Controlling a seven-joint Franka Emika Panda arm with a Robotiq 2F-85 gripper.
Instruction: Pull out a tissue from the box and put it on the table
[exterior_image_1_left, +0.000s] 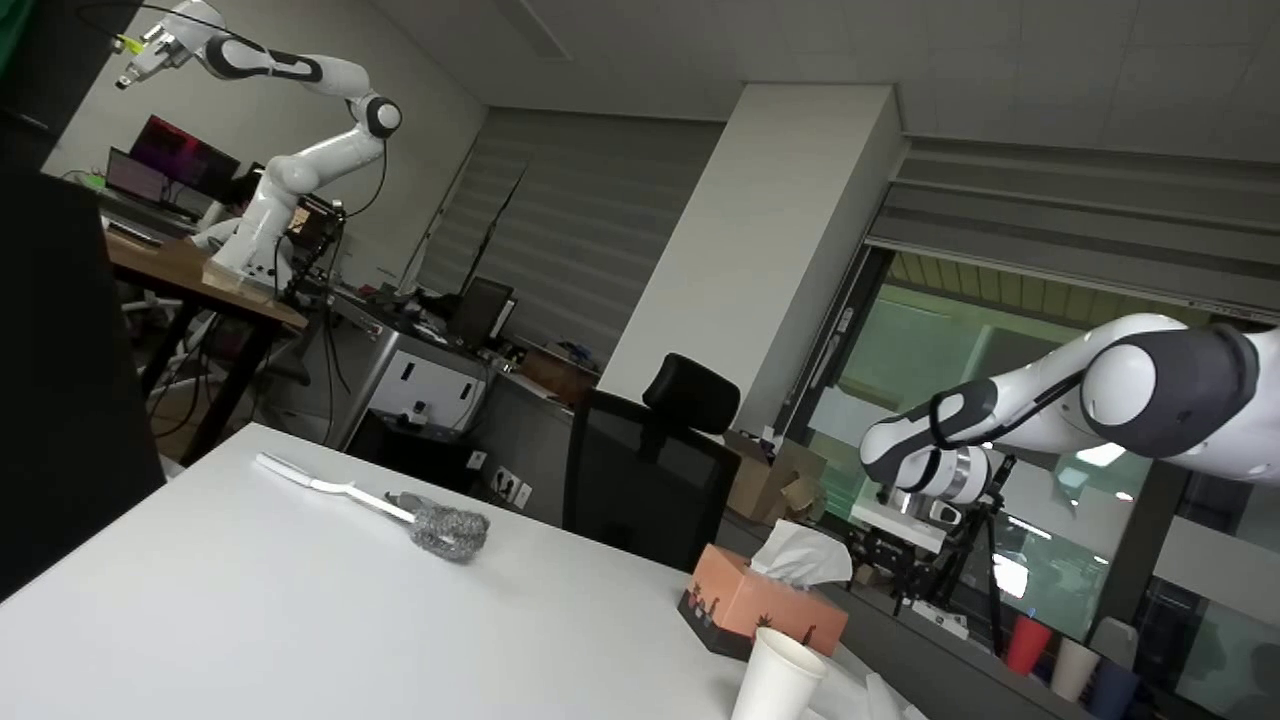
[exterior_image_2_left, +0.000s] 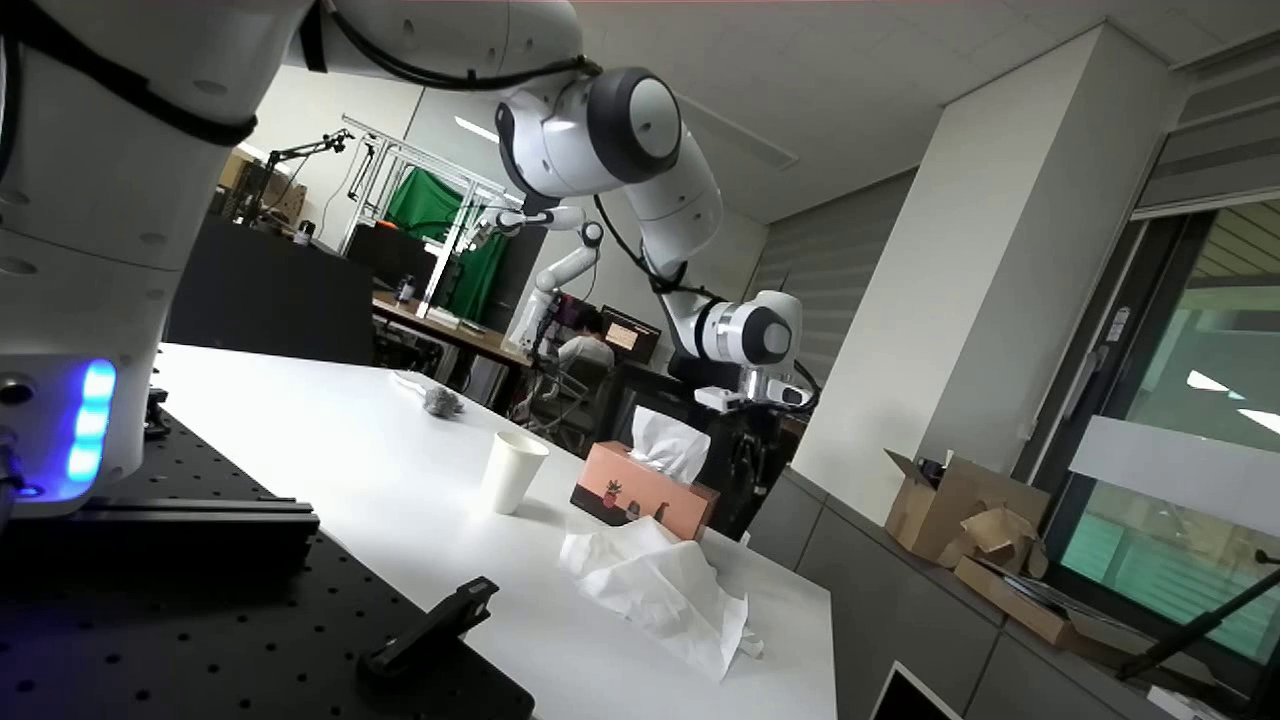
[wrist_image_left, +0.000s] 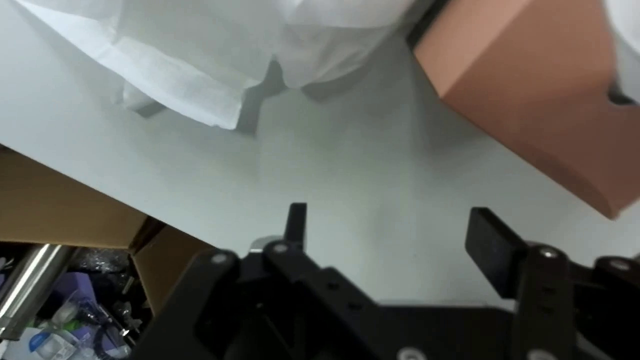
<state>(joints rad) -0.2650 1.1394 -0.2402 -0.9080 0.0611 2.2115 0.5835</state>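
An orange tissue box (exterior_image_1_left: 765, 605) stands on the white table, also in an exterior view (exterior_image_2_left: 640, 492) and at the upper right of the wrist view (wrist_image_left: 530, 95). A white tissue (exterior_image_1_left: 803, 553) sticks up from its slot, also seen in an exterior view (exterior_image_2_left: 668, 445). A loose, crumpled tissue (exterior_image_2_left: 655, 590) lies on the table beside the box; it also shows at the top of the wrist view (wrist_image_left: 200, 60). My gripper (wrist_image_left: 388, 215) is open with nothing between its fingers, above the table near its edge, beside the box. In an exterior view the dark gripper (exterior_image_2_left: 748, 465) is partly hidden behind the box and tissue.
A white paper cup (exterior_image_2_left: 513, 472) stands near the box. A white-handled scrubber with a grey head (exterior_image_1_left: 450, 530) lies farther off. A black clamp (exterior_image_2_left: 435, 635) is at the table's base-side edge. A cardboard box (wrist_image_left: 60, 200) sits below the table edge.
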